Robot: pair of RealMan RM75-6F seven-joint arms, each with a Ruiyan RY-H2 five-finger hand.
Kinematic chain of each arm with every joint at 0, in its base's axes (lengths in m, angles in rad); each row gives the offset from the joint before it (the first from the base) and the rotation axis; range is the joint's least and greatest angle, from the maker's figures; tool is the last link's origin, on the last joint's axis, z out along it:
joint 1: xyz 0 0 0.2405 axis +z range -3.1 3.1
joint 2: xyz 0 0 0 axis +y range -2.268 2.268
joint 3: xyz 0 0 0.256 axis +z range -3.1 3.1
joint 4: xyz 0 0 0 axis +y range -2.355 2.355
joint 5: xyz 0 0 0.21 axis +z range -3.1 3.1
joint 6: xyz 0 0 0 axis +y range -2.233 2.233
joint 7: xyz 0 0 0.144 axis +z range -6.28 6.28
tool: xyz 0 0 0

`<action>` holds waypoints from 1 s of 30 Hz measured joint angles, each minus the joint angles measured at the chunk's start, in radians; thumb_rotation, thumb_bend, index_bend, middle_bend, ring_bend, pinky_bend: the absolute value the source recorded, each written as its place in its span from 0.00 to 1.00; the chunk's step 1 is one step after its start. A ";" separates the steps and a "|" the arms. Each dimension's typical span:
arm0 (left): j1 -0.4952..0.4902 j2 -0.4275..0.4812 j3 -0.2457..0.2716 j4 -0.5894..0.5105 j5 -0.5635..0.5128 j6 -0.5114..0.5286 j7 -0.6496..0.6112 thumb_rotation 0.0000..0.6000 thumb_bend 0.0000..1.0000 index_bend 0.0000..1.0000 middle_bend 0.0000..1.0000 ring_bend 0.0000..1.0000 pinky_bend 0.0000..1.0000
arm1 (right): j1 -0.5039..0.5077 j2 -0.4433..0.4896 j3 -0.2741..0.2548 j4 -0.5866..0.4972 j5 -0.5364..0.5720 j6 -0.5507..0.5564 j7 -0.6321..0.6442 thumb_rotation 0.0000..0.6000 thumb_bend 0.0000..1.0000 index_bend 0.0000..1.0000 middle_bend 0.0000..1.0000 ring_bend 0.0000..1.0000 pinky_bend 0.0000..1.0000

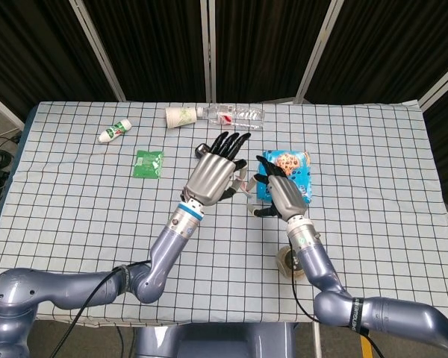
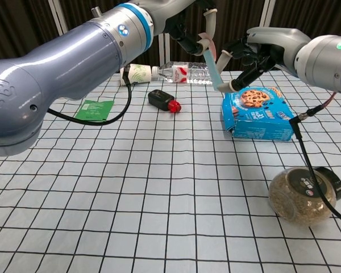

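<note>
My left hand (image 1: 213,173) is raised over the middle of the table and pinches the top of a thin pink and pale-blue strip (image 2: 212,61), which hangs slanting down to the right. In the head view the strip (image 1: 243,183) shows between the two hands. My right hand (image 1: 278,195) is close beside it with fingers spread. In the chest view this right hand (image 2: 257,52) has a fingertip (image 2: 223,88) at the strip's lower end, above the left edge of a blue cookie box (image 2: 258,115).
A black item with a red cap (image 2: 163,100) lies behind the left hand. A paper cup (image 1: 181,116) and plastic bottle (image 1: 235,114) lie at the far edge. A green sachet (image 1: 148,162) and a white tube (image 1: 114,130) lie at left. A seed jar (image 2: 304,196) lies near right.
</note>
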 measured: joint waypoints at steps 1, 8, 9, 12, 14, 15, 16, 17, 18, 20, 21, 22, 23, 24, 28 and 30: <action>0.000 -0.001 0.000 -0.002 -0.002 0.003 -0.001 1.00 0.53 0.85 0.00 0.00 0.00 | 0.001 -0.001 0.000 0.001 0.004 0.003 -0.003 1.00 0.20 0.49 0.00 0.00 0.00; -0.006 -0.011 -0.002 -0.005 -0.017 0.014 -0.009 1.00 0.53 0.85 0.00 0.00 0.00 | 0.010 -0.007 0.004 0.007 0.025 0.015 -0.016 1.00 0.20 0.49 0.00 0.00 0.00; -0.008 -0.011 -0.002 -0.005 -0.018 0.016 -0.009 1.00 0.53 0.85 0.00 0.00 0.00 | 0.011 -0.008 0.004 0.007 0.027 0.015 -0.017 1.00 0.20 0.49 0.00 0.00 0.00; -0.010 -0.012 -0.004 -0.006 -0.018 0.020 -0.013 1.00 0.53 0.85 0.00 0.00 0.00 | 0.012 -0.008 0.003 0.007 0.027 0.016 -0.019 1.00 0.22 0.51 0.00 0.00 0.00; -0.011 -0.010 -0.005 -0.006 -0.018 0.023 -0.014 1.00 0.53 0.85 0.00 0.00 0.00 | 0.013 -0.009 0.002 0.008 0.027 0.019 -0.022 1.00 0.24 0.52 0.00 0.00 0.00; -0.011 -0.009 -0.005 -0.007 -0.018 0.025 -0.015 1.00 0.53 0.85 0.00 0.00 0.00 | 0.013 -0.009 0.001 0.008 0.027 0.019 -0.022 1.00 0.25 0.52 0.00 0.00 0.00; -0.011 -0.008 -0.005 -0.008 -0.018 0.025 -0.015 1.00 0.53 0.85 0.00 0.00 0.00 | 0.013 -0.009 0.001 0.008 0.027 0.020 -0.022 1.00 0.25 0.53 0.00 0.00 0.00; -0.011 -0.006 -0.004 -0.009 -0.018 0.026 -0.015 1.00 0.53 0.85 0.00 0.00 0.00 | 0.013 -0.009 0.001 0.007 0.026 0.021 -0.022 1.00 0.25 0.53 0.00 0.00 0.00; -0.010 -0.003 -0.003 -0.010 -0.018 0.027 -0.014 1.00 0.53 0.85 0.00 0.00 0.00 | 0.013 -0.008 0.000 0.007 0.025 0.022 -0.023 1.00 0.25 0.53 0.00 0.00 0.00; -0.009 0.001 -0.001 -0.013 -0.019 0.028 -0.014 1.00 0.53 0.85 0.00 0.00 0.00 | 0.013 -0.008 -0.001 0.006 0.025 0.025 -0.026 1.00 0.26 0.53 0.00 0.00 0.00; -0.008 0.003 -0.001 -0.015 -0.020 0.029 -0.015 1.00 0.53 0.85 0.00 0.00 0.00 | 0.013 -0.007 -0.001 0.006 0.025 0.025 -0.026 1.00 0.26 0.53 0.00 0.00 0.00; -0.008 0.004 -0.001 -0.016 -0.021 0.029 -0.016 1.00 0.53 0.85 0.00 0.00 0.00 | 0.013 -0.007 -0.002 0.006 0.025 0.026 -0.027 1.00 0.26 0.54 0.00 0.00 0.00; -0.007 0.005 -0.001 -0.017 -0.021 0.030 -0.016 1.00 0.53 0.85 0.00 0.00 0.00 | 0.013 -0.007 -0.002 0.006 0.026 0.027 -0.027 1.00 0.26 0.54 0.00 0.00 0.00; -0.007 0.006 0.000 -0.019 -0.022 0.031 -0.016 1.00 0.53 0.85 0.00 0.00 0.00 | 0.013 -0.006 -0.002 0.006 0.026 0.028 -0.028 1.00 0.27 0.54 0.00 0.00 0.00; -0.009 0.011 0.003 -0.024 -0.023 0.032 -0.013 1.00 0.53 0.85 0.00 0.00 0.00 | 0.013 -0.002 -0.004 0.002 0.023 0.029 -0.033 1.00 0.27 0.54 0.00 0.00 0.00; -0.010 0.013 0.004 -0.025 -0.024 0.032 -0.012 1.00 0.53 0.85 0.00 0.00 0.00 | 0.013 0.001 -0.005 -0.001 0.024 0.029 -0.035 1.00 0.27 0.53 0.00 0.00 0.00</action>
